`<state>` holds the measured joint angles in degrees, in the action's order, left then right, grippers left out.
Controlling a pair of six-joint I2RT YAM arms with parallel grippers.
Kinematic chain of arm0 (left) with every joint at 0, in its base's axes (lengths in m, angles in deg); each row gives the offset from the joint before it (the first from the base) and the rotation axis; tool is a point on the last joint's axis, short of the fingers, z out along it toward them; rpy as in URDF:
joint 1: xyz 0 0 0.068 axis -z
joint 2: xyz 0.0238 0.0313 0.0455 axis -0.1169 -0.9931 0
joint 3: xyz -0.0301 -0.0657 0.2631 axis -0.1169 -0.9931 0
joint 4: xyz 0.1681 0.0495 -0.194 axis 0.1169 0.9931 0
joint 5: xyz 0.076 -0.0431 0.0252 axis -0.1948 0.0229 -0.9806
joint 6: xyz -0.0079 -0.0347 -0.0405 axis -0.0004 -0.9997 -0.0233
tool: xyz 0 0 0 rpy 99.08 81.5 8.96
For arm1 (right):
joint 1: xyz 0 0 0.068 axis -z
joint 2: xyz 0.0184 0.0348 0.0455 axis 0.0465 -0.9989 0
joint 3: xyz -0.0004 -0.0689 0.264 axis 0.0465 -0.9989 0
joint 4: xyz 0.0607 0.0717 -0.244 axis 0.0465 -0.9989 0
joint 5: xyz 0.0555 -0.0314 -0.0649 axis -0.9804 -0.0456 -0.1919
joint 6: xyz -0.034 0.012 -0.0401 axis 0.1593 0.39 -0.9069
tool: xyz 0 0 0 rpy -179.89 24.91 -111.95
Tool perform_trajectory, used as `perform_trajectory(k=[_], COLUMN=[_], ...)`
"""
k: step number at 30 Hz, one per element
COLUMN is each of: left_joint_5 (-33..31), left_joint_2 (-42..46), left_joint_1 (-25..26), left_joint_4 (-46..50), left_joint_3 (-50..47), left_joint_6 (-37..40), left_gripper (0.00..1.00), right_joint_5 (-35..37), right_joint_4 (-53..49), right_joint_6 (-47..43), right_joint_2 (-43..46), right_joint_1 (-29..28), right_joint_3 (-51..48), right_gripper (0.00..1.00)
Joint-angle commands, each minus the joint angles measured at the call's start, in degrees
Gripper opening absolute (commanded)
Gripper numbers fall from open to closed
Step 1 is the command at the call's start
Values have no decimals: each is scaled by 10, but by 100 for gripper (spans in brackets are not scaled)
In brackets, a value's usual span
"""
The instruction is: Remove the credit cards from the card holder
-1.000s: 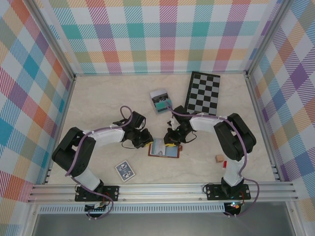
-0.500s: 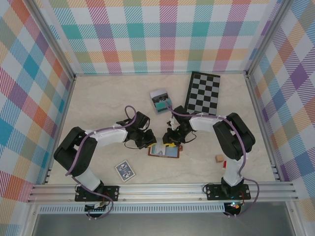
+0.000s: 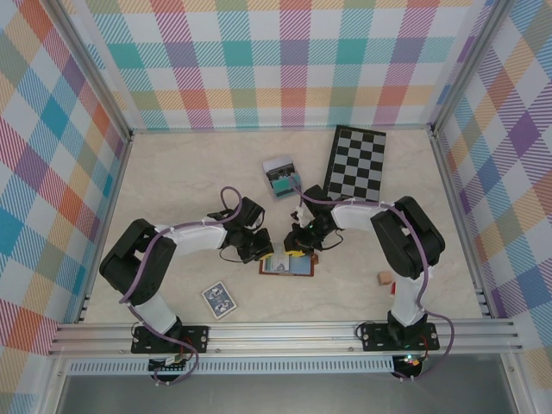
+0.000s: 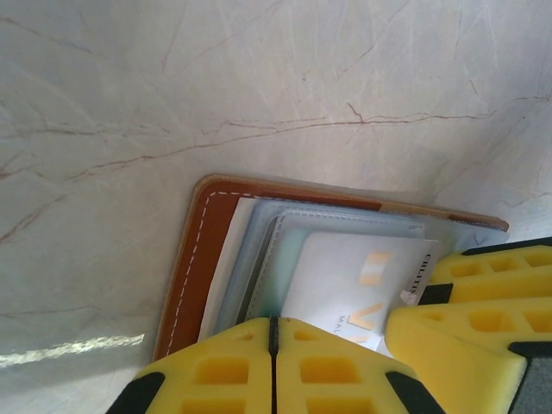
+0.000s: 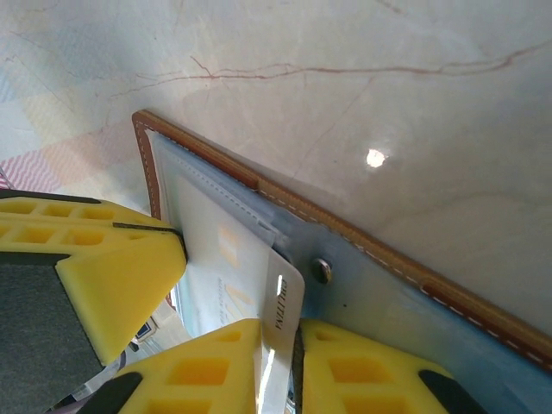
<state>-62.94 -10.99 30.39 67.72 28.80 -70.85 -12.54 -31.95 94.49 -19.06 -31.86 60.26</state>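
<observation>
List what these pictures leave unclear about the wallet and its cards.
1. Number of cards: in the left wrist view the wallet pockets overlap, and the left gripper covers their lower part.
2. Lettering on the card: blurred in both wrist views, and partly pinched by the right gripper.
3. Wallet's far end: cut off by the picture's edge in the right wrist view.
4. Top view: wallet details too small, and both grippers overlap it.

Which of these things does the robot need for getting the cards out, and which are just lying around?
For the job: card holder, credit card, left gripper, right gripper.

Just lying about: checkerboard, grey-and-teal box, blue card deck, wooden block.
</observation>
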Motion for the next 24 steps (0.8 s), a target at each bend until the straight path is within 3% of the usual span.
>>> perform_trajectory(k=[1,14,22,24], left_joint_5=[-48,-52,-46,-28], left_joint_2=[-11,4,72,90], left_joint_1=[10,9,7,4], left_joint_4=[62,68,29,-15], left_joint_3=[-19,5,27,24], left_joint_6=[2,5,-8,-22], left_gripper=[6,17,38,47], right_joint_5=[-11,-13,-57,-80], right_joint_4=[20,-27,-12,-2], right_joint_6=[1,-50,-55,-50], right_joint_2=[-1,107,194,208], right_joint_1=[1,63,110,123], right_joint_3=[-8,-56,-70,-70], right_gripper=[13,0,0,0])
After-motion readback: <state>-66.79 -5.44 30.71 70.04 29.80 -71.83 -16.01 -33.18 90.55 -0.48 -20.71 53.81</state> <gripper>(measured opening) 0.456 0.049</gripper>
